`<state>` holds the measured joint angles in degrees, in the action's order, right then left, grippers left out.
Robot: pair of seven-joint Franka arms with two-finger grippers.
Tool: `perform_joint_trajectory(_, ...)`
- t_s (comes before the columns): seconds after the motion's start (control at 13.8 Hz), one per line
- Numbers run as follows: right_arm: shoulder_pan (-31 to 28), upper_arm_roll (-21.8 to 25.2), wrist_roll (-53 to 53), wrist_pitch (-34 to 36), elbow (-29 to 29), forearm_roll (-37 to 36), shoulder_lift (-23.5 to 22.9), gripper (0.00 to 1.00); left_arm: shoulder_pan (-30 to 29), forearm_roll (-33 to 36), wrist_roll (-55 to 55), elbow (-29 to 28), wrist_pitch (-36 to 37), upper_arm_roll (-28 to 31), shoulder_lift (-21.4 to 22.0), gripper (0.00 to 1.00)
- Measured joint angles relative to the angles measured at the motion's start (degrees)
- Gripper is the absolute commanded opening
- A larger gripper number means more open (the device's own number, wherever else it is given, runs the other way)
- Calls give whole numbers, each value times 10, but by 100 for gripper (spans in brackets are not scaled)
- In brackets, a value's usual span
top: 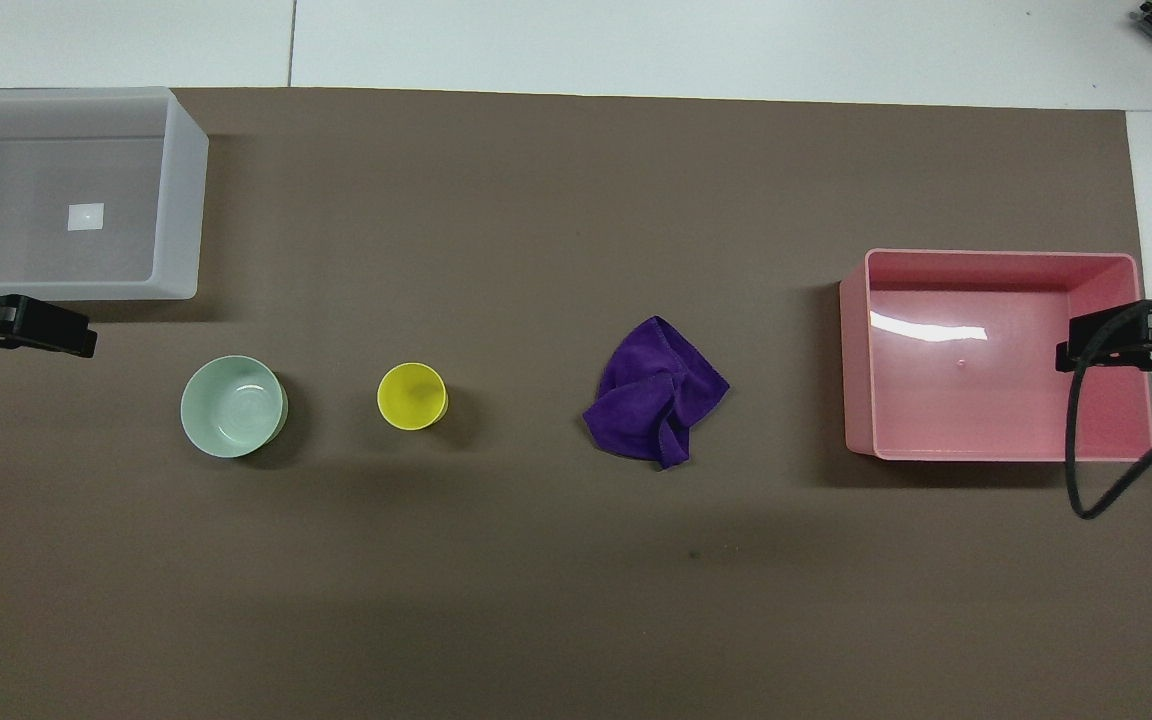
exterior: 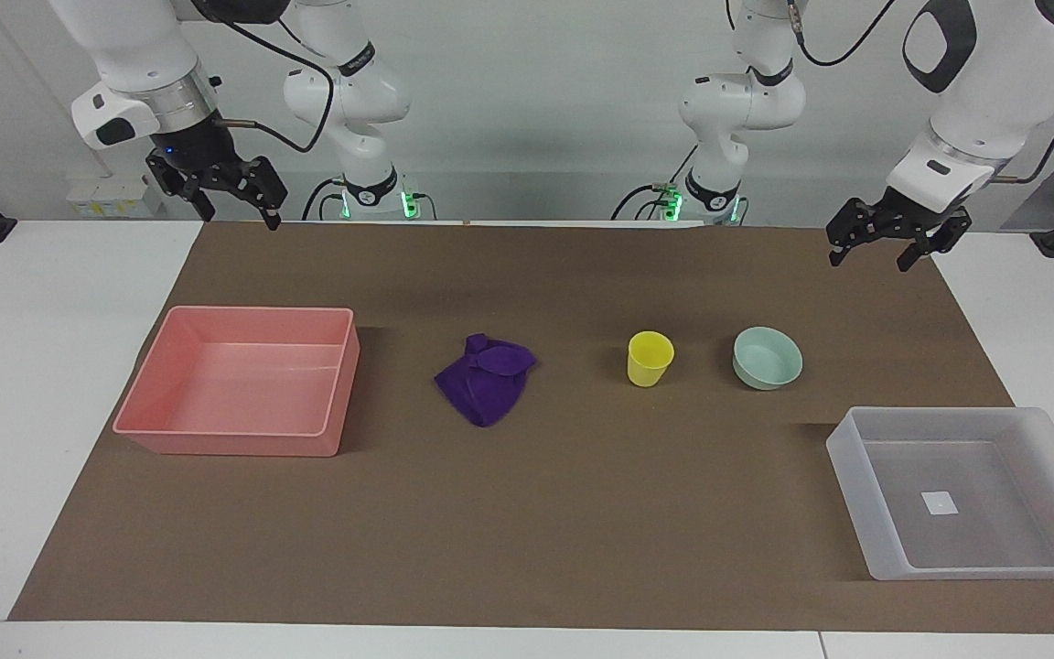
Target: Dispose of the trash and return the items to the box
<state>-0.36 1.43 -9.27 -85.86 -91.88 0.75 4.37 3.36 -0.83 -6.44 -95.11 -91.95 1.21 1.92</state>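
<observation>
The trash, a crumpled purple cloth (exterior: 484, 378) (top: 656, 392), lies in the middle of the brown mat. Beside it, toward the left arm's end, a yellow cup (exterior: 650, 358) (top: 412, 396) stands upright, then a mint-green bowl (exterior: 768, 358) (top: 233, 406). The translucent box (exterior: 856, 480) (top: 181, 190) sits empty at the left arm's end, farther from the robots than the bowl. My left gripper (exterior: 867, 262) hangs open and empty over the mat at that end. My right gripper (exterior: 240, 218) hangs open and empty over the pink tray, at the right arm's end.
A pink tray (exterior: 335, 394) (top: 854, 350) stands empty at the right arm's end of the mat, beside the cloth. A black cable (top: 1076, 470) loops down from the right gripper. White table (exterior: 42, 366) surrounds the mat.
</observation>
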Motion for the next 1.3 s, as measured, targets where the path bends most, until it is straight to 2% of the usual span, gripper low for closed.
perform_joint_trajectory(0.36, 0, 2, 0, 0, 0, 0, 0, 100, -20, 0, -1, -71, -73, 1, -2, 100)
perform_joint_trajectory(0.8, 2, 2, 0, -8, -2, -1, -3, 100, -21, -13, -1, -201, -226, 0, -7, 100)
perform_joint_trajectory(1.09, 29, 0, -18, -80, -12, -1, -44, 100, -23, -31, -1, -292, -337, 1, -14, 100)
perform_joint_trajectory(1.3, 72, 0, -53, -153, -29, -1, -87, 100, -23, -45, -1, -328, -382, 1, -21, 100)
